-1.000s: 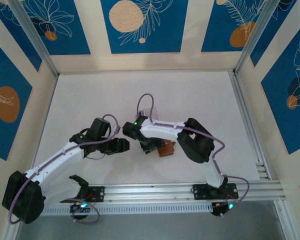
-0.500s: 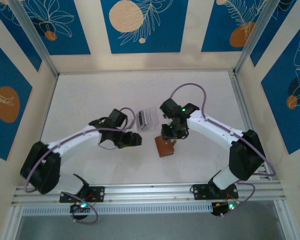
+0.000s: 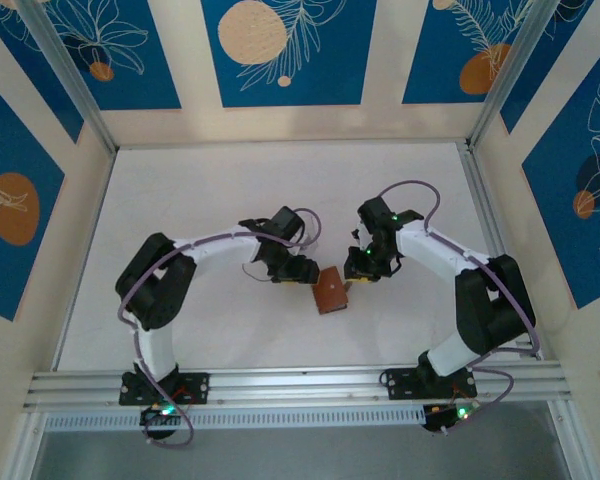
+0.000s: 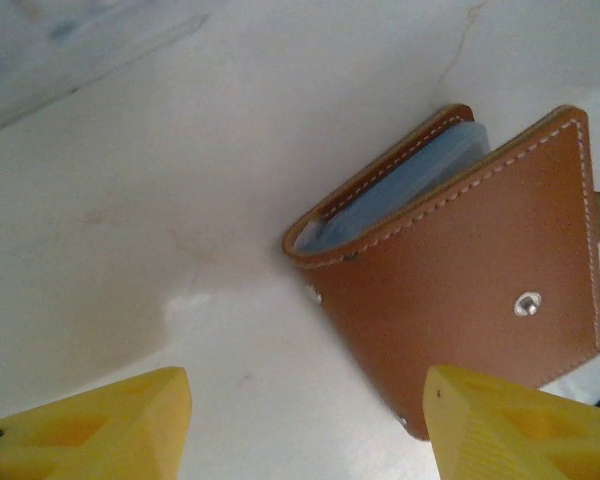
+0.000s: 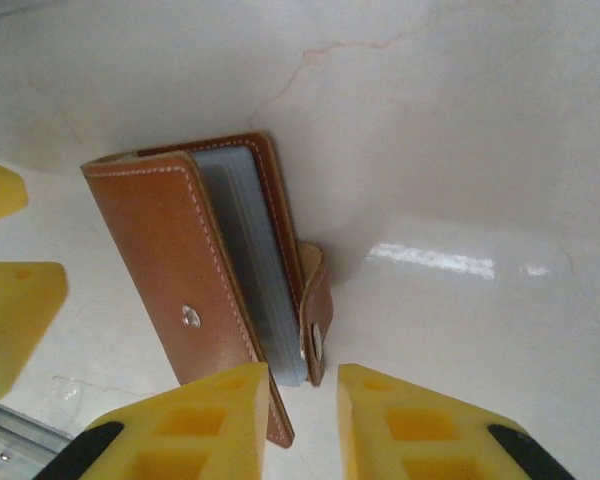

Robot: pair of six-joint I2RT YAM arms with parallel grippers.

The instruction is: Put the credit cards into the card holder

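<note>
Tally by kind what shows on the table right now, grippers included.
Brown card holder: 1
Clear plastic case: 1
Grippers: 2 (left gripper, right gripper)
Total: 4

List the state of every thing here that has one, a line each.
card holder: unsnapped, fold ajar, snap tab hanging loose.
left gripper: jaws wide apart, empty, beside the card holder.
right gripper: jaws narrowly apart at the snap tab's end, nothing clearly held.
</note>
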